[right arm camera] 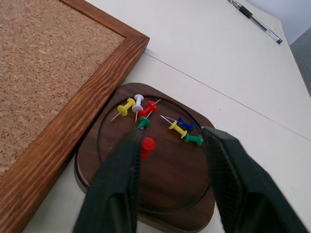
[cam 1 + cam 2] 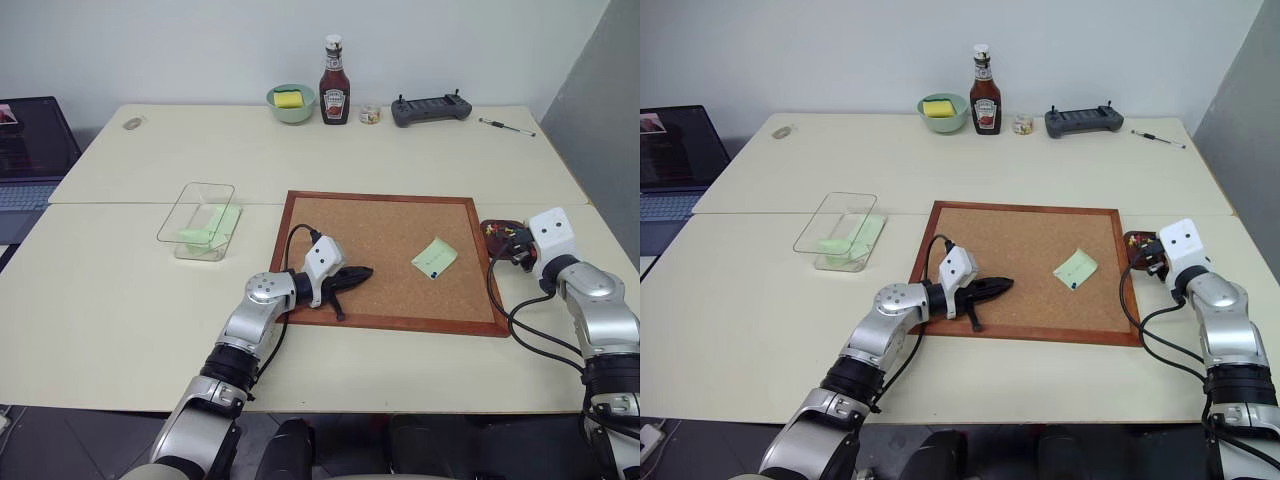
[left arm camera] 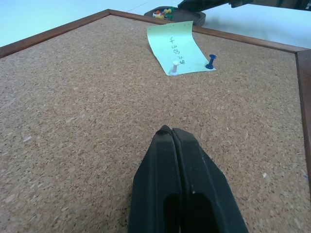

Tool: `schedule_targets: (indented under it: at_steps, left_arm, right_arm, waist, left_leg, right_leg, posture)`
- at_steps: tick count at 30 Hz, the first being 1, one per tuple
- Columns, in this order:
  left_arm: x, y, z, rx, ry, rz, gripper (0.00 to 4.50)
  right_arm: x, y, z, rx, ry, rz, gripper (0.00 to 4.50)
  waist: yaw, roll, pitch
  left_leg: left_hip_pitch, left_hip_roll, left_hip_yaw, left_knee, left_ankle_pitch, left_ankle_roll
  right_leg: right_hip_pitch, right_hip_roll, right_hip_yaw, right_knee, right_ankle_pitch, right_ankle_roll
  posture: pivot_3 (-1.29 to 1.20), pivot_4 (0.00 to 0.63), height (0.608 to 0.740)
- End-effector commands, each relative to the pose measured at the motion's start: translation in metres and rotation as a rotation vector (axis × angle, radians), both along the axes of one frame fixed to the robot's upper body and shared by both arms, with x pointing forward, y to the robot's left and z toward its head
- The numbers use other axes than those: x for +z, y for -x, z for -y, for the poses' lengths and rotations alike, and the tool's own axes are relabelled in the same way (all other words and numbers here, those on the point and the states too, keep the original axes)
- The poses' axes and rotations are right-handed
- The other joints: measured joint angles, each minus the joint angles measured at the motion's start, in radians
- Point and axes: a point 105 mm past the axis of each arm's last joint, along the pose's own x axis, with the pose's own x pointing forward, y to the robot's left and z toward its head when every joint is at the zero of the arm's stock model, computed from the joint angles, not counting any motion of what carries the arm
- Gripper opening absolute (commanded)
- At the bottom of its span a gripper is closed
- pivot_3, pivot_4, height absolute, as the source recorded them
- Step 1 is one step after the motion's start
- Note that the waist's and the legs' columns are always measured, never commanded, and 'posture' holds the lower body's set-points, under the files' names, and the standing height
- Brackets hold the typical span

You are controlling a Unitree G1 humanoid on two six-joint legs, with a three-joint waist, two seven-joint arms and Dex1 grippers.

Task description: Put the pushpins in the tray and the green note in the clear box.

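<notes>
Pushpins point(image 1: 146, 116) lie scattered in dark oval tray point(image 1: 97, 170).

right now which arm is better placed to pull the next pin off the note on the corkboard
Probably the left. The left gripper hovers shut over the corkboard, pointing at the green note, which a white pin and a blue pin still hold. The right gripper hangs open over the tray.

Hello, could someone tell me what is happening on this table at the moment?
A two-armed robot is clearing a corkboard. Its right end effector hangs open over the tray, where several pushpins lie. One green note is on the board, fixed by a white pin and a blue pin. The left end effector hovers shut over the board. The clear box holds something pale green.
</notes>
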Motion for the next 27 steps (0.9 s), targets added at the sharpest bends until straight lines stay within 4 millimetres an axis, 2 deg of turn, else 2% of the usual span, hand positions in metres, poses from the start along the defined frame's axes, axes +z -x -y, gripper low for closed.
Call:
schedule_targets:
  at_steps: [1,7,8,13,15,19,27]
  left_arm:
    - [-0.011,0.005,0.003,-0.017,-0.021,-0.032,0.0]
    - [-0.01,0.004,0.006,-0.022,-0.019,-0.029,0.0]
    - [-0.01,0.004,0.006,-0.023,-0.019,-0.028,0.0]
    - [-0.009,0.003,0.007,-0.022,-0.017,-0.026,0.0]
    - [-0.009,0.003,0.007,-0.02,-0.018,-0.025,0.0]
    - [-0.009,0.002,0.007,-0.018,-0.017,-0.023,0.0]
    - [-0.009,0.001,0.006,-0.016,-0.02,-0.022,0.0]
  right_arm:
    - [0.026,-0.001,0.002,0.003,-0.012,0.081,3.04]
    - [0.02,0.001,0.004,-0.01,-0.033,0.058,4.37]
    - [0.02,0.001,0.003,-0.008,-0.033,0.06,4.45]
    - [0.031,0.004,-0.005,0.042,-0.095,0.107,4.45]
    - [0.032,0.011,-0.017,0.124,-0.164,0.089,4.45]
    - [0.018,0.035,-0.044,0.304,-0.29,-0.015,4.45]
    - [0.005,0.074,-0.083,0.494,-0.416,-0.174,4.45]
  waist:
    - [0.0,0.0,0.0]
    - [0.0,0.0,0.0]
    - [0.0,0.0,0.0]
    - [0.0,0.0,0.0]
    - [0.001,0.0,0.0]
    - [0.003,0.0,0.0]
    - [0.002,0.0,0.0]
  left_leg:
    - [0.0,0.0,0.0,0.0,0.0,0.0]
    - [0.0,0.0,0.0,0.0,0.0,0.0]
    - [0.0,0.0,0.0,0.0,0.0,0.0]
    - [0.0,0.0,0.0,0.0,0.0,0.0]
    - [0.0,0.0,0.0,0.0,0.0,0.0]
    - [0.0,0.0,-0.001,0.0,0.0,0.0]
    - [0.0,0.0,-0.001,0.0,0.0,0.0]
  right_leg:
    - [0.0,0.0,0.0,0.0,0.0,0.0]
    - [0.0,0.0,0.0,0.0,0.0,0.0]
    - [0.0,0.0,0.0,0.0,0.0,0.0]
    - [0.0,0.0,0.0,0.0,0.0,0.0]
    - [0.0,0.0,0.0,0.0,0.0,0.0]
    - [0.002,0.0,-0.001,-0.001,0.0,0.0]
    - [0.002,0.0,-0.001,-0.001,0.0,0.0]
  posture:
    - [0.0,0.15,0.74]
    - [0.0,0.15,0.74]
    - [0.0,0.15,0.74]
    - [0.0,0.15,0.74]
    - [0.0,0.15,0.74]
    - [0.0,0.15,0.74]
    - [0.0,0.15,0.74]
